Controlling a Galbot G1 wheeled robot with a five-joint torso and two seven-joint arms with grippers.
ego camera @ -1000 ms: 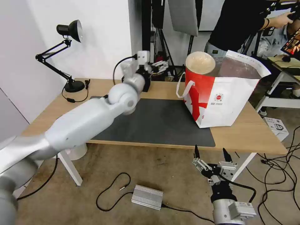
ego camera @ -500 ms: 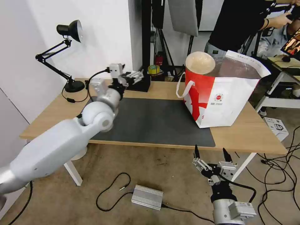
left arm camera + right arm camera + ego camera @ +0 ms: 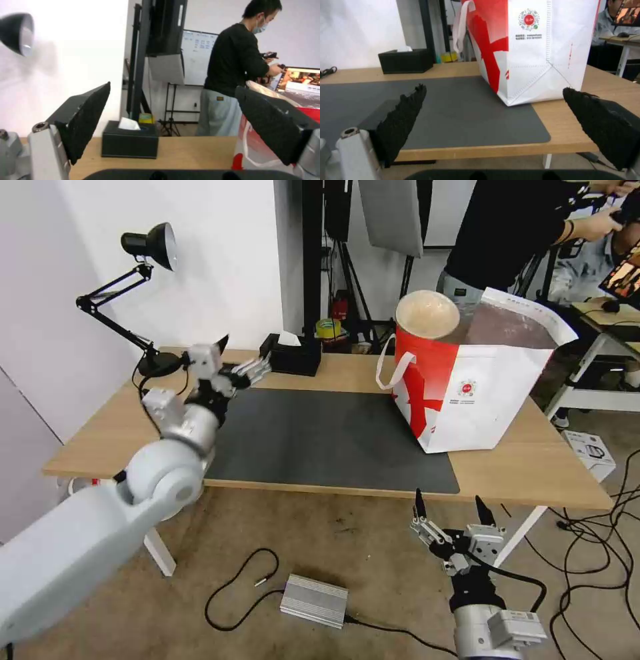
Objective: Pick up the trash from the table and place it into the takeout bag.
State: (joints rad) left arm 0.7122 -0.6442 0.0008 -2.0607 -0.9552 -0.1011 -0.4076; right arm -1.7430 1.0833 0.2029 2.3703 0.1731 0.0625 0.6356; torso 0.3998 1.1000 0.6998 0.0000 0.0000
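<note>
Below the tabletop's near edge, my right gripper (image 3: 448,511) hangs idle, jaws spread and empty, pointing up toward the table (image 3: 507,467). Over the mat's (image 3: 333,440) left edge my left gripper (image 3: 235,359) hovers, fingers apart with nothing between them, aimed toward the black tissue box (image 3: 291,359) at the far edge. I see no trash left on the mat or the bare wood. The takeout bag (image 3: 480,393) stands upright at the mat's right end, long axis vertical, mouth opening upward, red panel facing the mat. The beige bowl (image 3: 427,313) sits tilted in the bag's mouth at its left corner, its opening facing me. I judge the placing done; the next move would be drawing my left arm back to rest.
</note>
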